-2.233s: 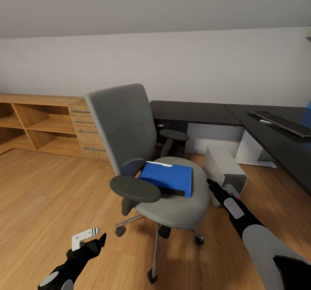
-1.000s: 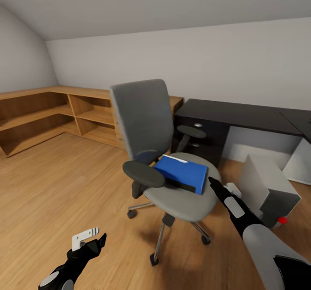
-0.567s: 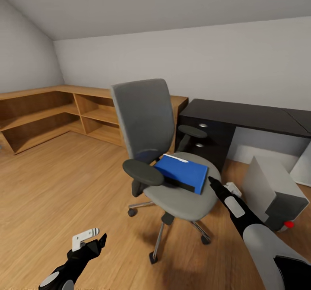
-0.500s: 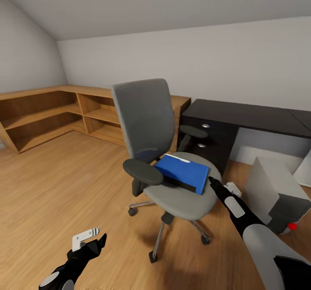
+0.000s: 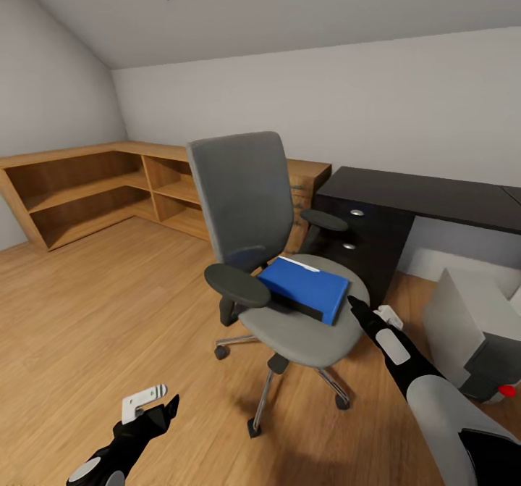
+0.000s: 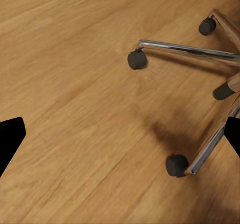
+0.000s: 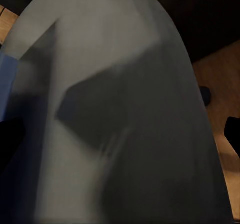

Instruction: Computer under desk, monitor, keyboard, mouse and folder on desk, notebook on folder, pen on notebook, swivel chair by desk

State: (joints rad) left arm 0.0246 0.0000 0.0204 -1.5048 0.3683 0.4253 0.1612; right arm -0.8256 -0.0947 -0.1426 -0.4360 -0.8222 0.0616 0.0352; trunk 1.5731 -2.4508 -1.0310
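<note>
Folder (image 5: 304, 288), bright blue, lies flat on the grey seat of the chair (image 5: 250, 203), a little to the left of the right jaws (image 5: 354, 305). A dark notebook (image 5: 300, 307) pokes out from under its near edge, and a thin white pen (image 5: 302, 264) rests on its far edge.

The right jaws sit at the seat's right rim, just beside the folder's corner. They hold nothing. In the right wrist view the two black fingers (image 7: 232, 129) show far apart at the sides, so these jaws are wide open, with the grey seat close in front and a strip of blue folder (image 7: 6, 83) at one side.

The left jaws (image 5: 155, 403) hang low over the wood floor (image 5: 94, 305), well apart from the chair. They hold nothing too, and their fingers (image 6: 11, 134) stand wide apart, with the chair's silver legs and black wheels (image 6: 137, 59) past them.

The black counter (image 5: 427, 193) stands behind the chair, beyond the right jaws. The grey computer (image 5: 470, 327) stands on the floor to their right. Wood shelves (image 5: 87, 189) run along the wall, far off to the left.
</note>
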